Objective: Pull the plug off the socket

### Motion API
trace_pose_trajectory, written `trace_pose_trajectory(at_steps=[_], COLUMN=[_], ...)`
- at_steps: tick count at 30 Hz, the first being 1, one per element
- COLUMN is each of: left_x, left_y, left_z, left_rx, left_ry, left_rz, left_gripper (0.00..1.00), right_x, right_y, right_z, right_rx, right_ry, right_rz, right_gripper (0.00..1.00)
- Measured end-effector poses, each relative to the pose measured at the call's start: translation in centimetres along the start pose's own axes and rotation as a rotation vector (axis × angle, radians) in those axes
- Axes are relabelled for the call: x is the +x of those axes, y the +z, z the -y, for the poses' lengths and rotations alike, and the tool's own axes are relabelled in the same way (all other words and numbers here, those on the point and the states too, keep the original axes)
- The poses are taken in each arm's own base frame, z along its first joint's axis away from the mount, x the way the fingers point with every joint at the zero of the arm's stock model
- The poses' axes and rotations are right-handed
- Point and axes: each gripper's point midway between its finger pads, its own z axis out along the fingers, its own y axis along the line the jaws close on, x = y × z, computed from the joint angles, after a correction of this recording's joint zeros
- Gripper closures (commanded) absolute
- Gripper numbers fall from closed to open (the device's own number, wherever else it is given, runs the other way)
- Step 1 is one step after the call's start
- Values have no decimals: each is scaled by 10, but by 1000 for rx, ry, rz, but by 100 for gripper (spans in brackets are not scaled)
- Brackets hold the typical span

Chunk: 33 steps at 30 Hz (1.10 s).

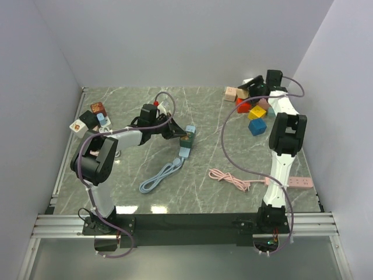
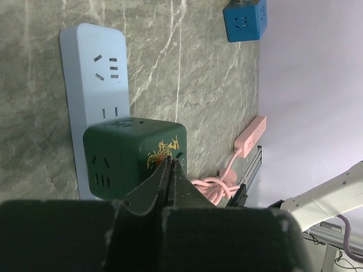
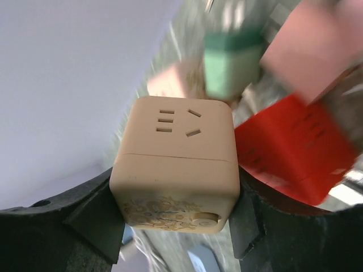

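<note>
The green cube plug (image 2: 133, 156) sits seated on the light blue power strip (image 2: 93, 73), on the middle of the strip. We read the left jaws as together: in the left wrist view both fingers meet in a single point that touches, or all but touches, the cube's near face, with nothing clamped between them. From the top view the left gripper (image 1: 175, 131) lies just beside the plug (image 1: 187, 140), on its left, and the plug is straight ahead of the fingertips.

The strip's long axis runs away from the fingers in the wrist view. Its socket face looks upward, so we judge that the plug must come off upward, at right angles to that axis. The jaws would have to part and straddle the cube first.

The right gripper (image 3: 176, 215) is well apart at the far right, clamped on a beige cube (image 3: 176, 164). The left arm is clearly the nearer one.
</note>
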Motion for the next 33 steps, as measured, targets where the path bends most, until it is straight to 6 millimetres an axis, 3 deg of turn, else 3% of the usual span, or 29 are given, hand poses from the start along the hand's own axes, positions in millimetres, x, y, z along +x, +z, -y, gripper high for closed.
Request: trace_pose_trajectory(at_steps=[3,5,9,13,18,23,25,27,30,33], left_x=[2,4,7,7,4,-8,-18,-27,-36,-38], left_y=[-3,-6,-9,-9,-15,-32,-43,-56,-74,-84], left_z=[-1,-2,-2,-2,-4,-7,-8,-10,-19,-35], left_rx=[-10,-15,-18,-20,-50,-111,-136,-160,-195,-238], left_ry=[-4,-7,-12,-13,-22,-39,-44,-49,-64,-89], left_rz=[4,8,7,9,22,81,123,172,229,252], left_gripper=[99,99,99,99,99,99,99,99,99,100], right_x=[-27,-39,-59,-54,-41,-21,-5,25,103,190], right_y=[-5,-9,-17,-18,-23,-66,-89,-107,-118,-112], right_z=[9,16,15,9,19,12,-1,-25,-60,-64], right_rx=[-36,-39,-37,-48,25,97,120,123,102,113], right_ry=[75,115,145,130,97,-13,-111,-231,-423,-563], right_rz=[60,82,109,100,80,83,91,85,22,-95], right_gripper=[54,44,13,7,5,3,0,0,0,0])
